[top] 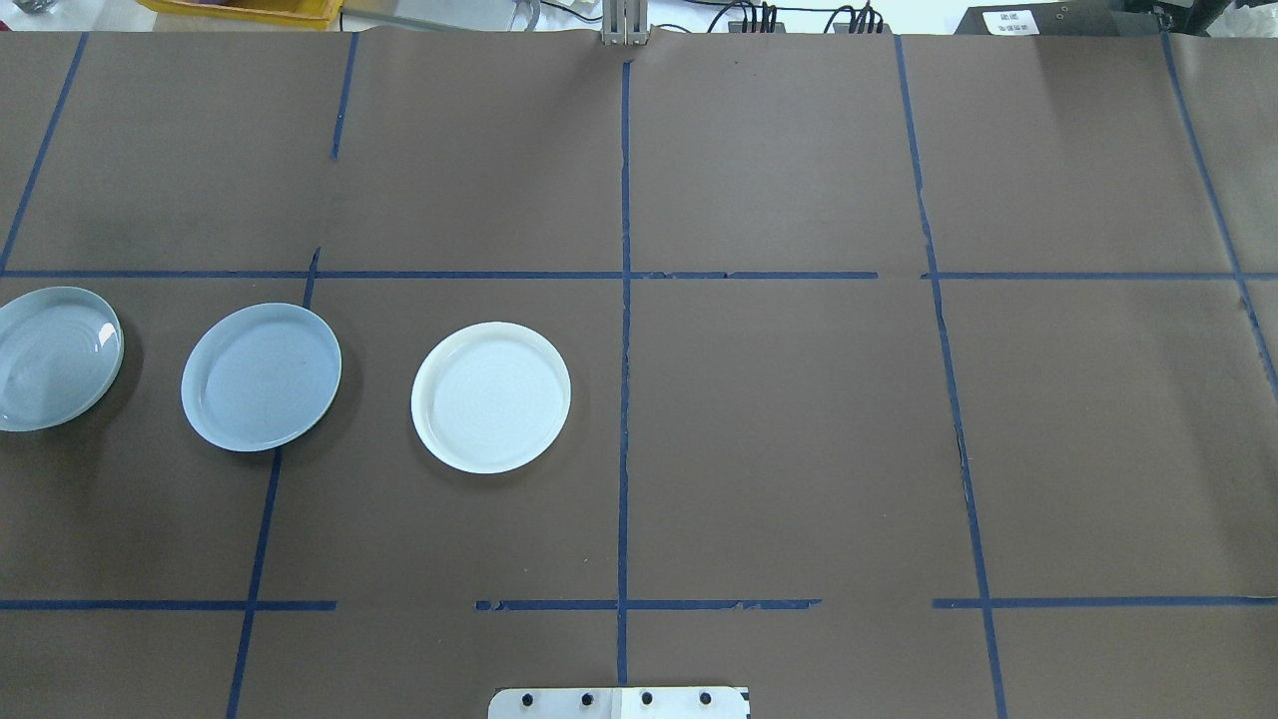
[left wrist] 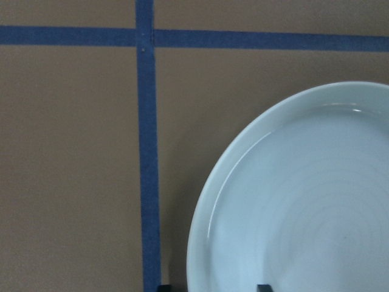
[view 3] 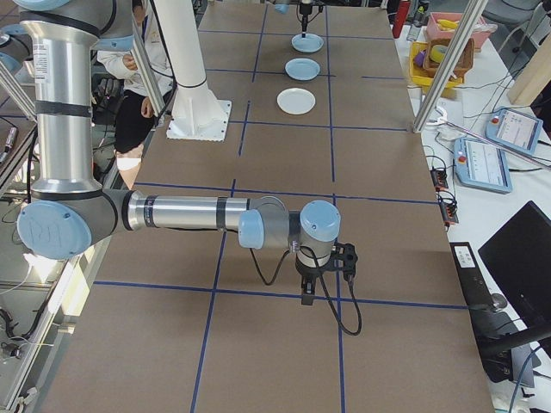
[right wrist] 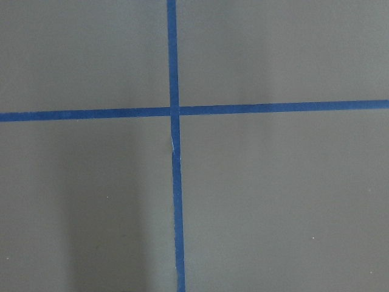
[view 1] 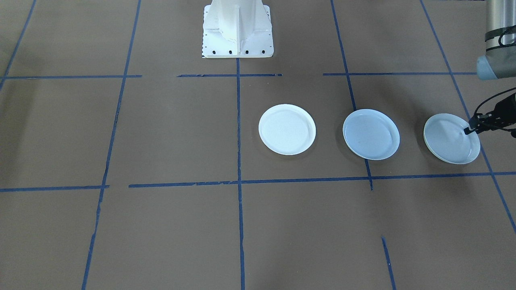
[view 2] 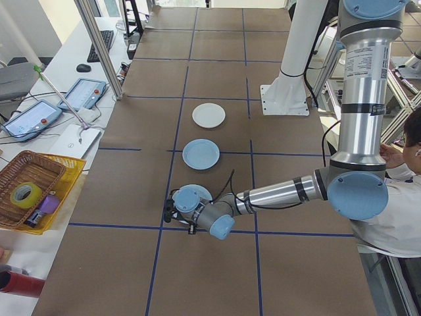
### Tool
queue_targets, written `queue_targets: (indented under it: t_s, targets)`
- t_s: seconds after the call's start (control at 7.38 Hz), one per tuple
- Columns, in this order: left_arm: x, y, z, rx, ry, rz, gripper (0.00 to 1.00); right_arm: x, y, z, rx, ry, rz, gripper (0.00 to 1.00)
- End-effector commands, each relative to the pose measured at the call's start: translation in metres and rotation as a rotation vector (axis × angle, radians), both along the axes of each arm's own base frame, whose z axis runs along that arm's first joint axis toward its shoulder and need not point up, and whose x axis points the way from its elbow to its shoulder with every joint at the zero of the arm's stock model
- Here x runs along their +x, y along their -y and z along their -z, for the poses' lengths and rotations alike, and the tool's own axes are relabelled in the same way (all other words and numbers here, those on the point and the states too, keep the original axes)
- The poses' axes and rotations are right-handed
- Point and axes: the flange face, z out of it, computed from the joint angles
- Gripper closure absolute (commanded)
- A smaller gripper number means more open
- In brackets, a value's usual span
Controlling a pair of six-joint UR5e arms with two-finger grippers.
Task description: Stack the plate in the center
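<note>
the smooth pale blue-grey plate lies flat on the brown paper-covered table, the middle one of three plates set in a row, apart from one another. in the overhead view it sits left of the table's middle, over a blue tape line that runs out from under it toward 6 o'clock. nothing rests on it and no gripper touches it.

at its 3 o'clock in that view, a gap away, is the bright white plate, just left of the central tape line. at its 9 o'clock, cut by the frame edge, is the pale ringed plate, glossy, with faint concentric grooves.

the left gripper is at the outer rim of the ringed plate, at the plate's 3 o'clock in the front-facing view. the left wrist camera shows two dark fingertips at the bottom edge, spread apart, with the plate's rim lying between them; whether they press on the rim cannot be told. in the left side view the near arm reaches low across the table to that same plate.

the right gripper shows only in the right side view, hanging well above bare table near a tape crossing, well apart from all three plates; how far open it is cannot be told. its wrist camera shows only brown paper and a tape cross.

the white robot base stands at 12 o'clock in the front-facing view. a seated person shows at the side view's right edge.
</note>
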Motion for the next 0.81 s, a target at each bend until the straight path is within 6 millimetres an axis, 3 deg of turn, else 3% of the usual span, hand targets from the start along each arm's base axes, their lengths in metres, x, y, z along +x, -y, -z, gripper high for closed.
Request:
queue_targets:
  t_s: [0.0, 0.27, 0.41, 0.68]
  targets:
    - [0.001, -0.002, 0.001, -0.012, -0.023, -0.012, 1.0, 0.0, 0.0, 0.0, -0.001, 0.001, -0.001, 0.0]
    - [-0.004, -0.01, 0.025, -0.064, -0.229, -0.085, 1.0, 0.0, 0.0, 0.0, -0.001, 0.001, -0.001, 0.0]
    - [-0.025, 0.001, 0.052, -0.02, -0.249, -0.039, 1.0, 0.0, 0.0, 0.0, -0.001, 0.0, -0.001, 0.0]
    - [-0.022, 0.015, 0.108, -0.092, -0.226, 0.101, 1.0, 0.0, 0.0, 0.0, -0.001, 0.0, -0.001, 0.0]
